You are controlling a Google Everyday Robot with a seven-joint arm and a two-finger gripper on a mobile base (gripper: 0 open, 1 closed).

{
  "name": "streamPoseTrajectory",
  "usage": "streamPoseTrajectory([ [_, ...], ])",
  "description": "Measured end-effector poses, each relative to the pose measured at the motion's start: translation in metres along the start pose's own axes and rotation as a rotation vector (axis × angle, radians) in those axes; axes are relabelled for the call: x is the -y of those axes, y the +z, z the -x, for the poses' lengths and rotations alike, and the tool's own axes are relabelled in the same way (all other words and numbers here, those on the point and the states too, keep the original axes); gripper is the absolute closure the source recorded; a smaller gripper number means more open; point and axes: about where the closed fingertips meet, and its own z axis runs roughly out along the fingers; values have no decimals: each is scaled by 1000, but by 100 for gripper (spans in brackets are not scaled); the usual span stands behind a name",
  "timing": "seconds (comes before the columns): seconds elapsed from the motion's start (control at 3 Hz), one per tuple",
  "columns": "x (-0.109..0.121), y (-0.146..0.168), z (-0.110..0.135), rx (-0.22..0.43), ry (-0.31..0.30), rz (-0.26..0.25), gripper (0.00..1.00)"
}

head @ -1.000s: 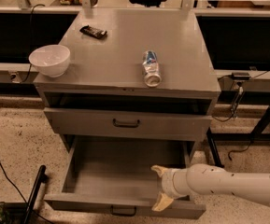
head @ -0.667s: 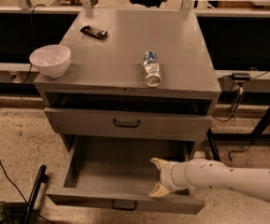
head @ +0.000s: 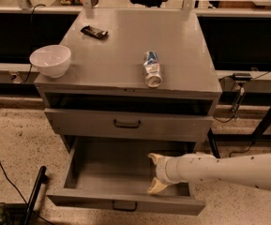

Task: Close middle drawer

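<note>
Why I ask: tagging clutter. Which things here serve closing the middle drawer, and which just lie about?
Job: middle drawer, pulled out; gripper, open, over its tray.
Lying about: white bowl, tipped can, dark wrapper, on cabinet top.

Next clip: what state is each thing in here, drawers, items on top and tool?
Middle drawer: pulled far out.
Top drawer: pushed in.
Tool: open, holding nothing, over the middle drawer's right side.
Can: on its side on the cabinet.
Bowl: upright, front left corner.
Snack bar: lying flat, back left.
</note>
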Motion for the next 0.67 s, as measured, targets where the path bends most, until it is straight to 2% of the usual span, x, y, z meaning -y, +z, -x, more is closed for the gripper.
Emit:
streamPoseTrajectory([
  [0.33,8,-3,19,66,-32,20,7],
  [0.67,-3,-23,49,216,-35,61,7],
])
